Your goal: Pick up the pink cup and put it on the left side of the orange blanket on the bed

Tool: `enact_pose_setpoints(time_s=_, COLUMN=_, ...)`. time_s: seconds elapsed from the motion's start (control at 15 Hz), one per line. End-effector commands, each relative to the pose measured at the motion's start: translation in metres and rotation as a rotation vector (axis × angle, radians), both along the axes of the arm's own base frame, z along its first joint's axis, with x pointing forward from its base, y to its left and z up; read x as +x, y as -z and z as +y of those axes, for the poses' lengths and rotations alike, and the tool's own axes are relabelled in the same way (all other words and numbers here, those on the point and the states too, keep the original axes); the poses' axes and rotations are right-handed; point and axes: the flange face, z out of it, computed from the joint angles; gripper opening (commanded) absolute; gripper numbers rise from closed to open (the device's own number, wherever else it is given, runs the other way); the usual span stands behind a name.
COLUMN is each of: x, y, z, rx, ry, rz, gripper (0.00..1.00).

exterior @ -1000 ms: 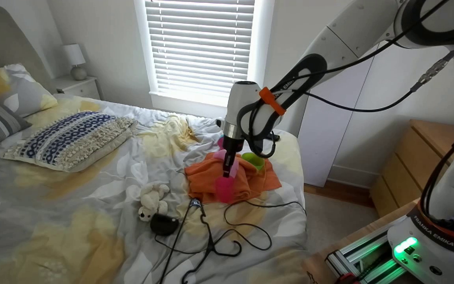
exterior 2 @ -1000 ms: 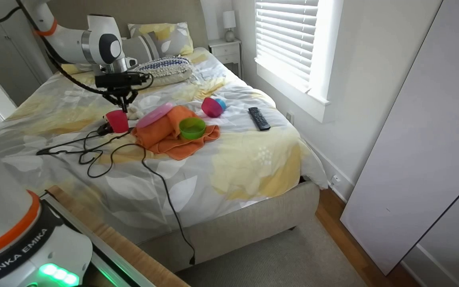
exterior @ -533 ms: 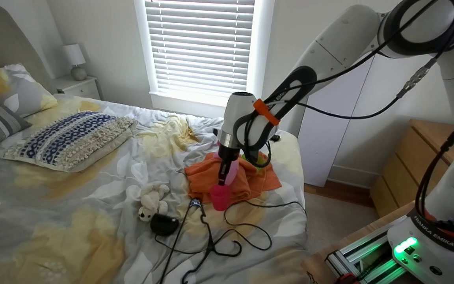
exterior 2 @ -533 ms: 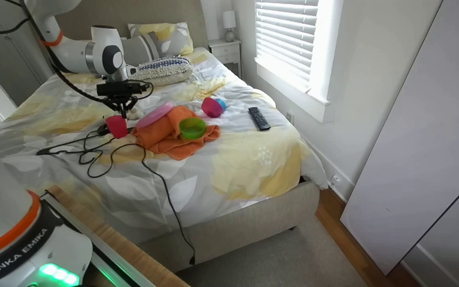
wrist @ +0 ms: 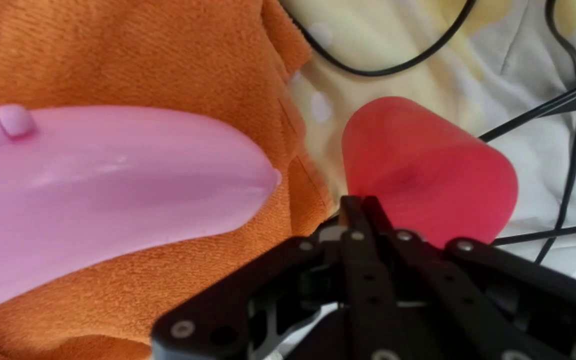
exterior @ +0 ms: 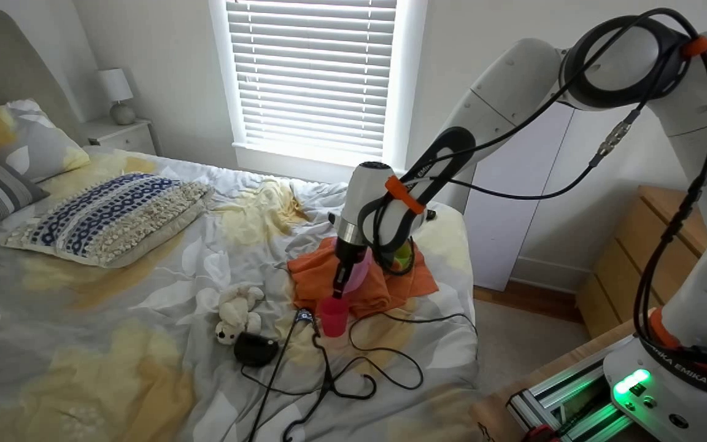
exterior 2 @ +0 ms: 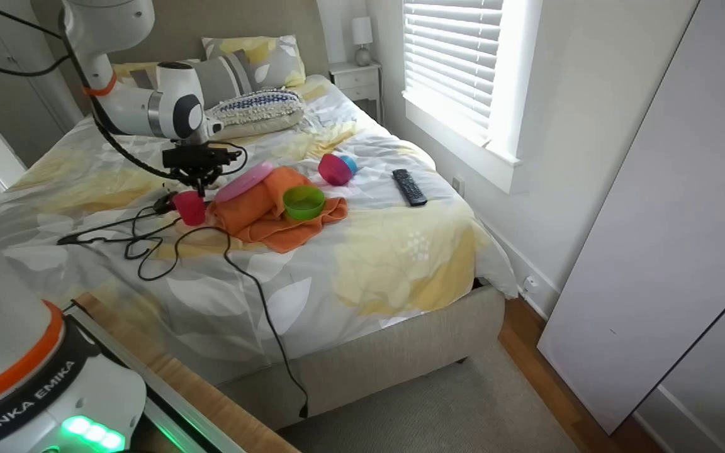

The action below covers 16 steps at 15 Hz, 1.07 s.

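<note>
The end effector (wrist: pixel 359 201) clamps the pink cup (wrist: pixel 433 170) beside the orange blanket (exterior 2: pixel 248 217). The blanket carries 1 green bowl (exterior 2: pixel 304 205).

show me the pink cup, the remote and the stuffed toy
Pink cup (exterior: pixel 334 320): in an exterior view, outer wall
Remote (exterior 2: pixel 409 187): in an exterior view, button face
Stuffed toy (exterior: pixel 237 311): in an exterior view, body

Smooth plastic cup (wrist: pixel 438 160), fuzzy blanket (wrist: pixel 133 60).
</note>
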Motion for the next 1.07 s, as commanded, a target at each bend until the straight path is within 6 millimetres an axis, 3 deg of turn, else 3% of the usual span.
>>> enact_pose_setpoints(time_s=0.0, x=0.007, y=0.008, z=0.006, rx=-0.002, ry=0.009, rz=-0.048, gripper=0.01)
enact_pose_setpoints(time_s=0.4, x=0.018, y=0.009, z=-0.002, rx=-0.062, ry=-0.001, rz=-0.111, gripper=0.01)
enact_pose_setpoints(time_s=0.47, x=0.018, y=0.010, z=-0.001, rx=-0.064, ry=-0.006, rz=-0.108, gripper=0.28)
enact_pose_setpoints(time_s=0.53, x=0.017, y=0.011, z=0.000, rx=-0.064, ry=-0.011, rz=-0.107, gripper=0.29)
enact_pose_setpoints(time_s=1.0, x=0.010, y=-0.012, z=0.011, rx=-0.043, ry=-0.047, rz=-0.111, gripper=0.80)
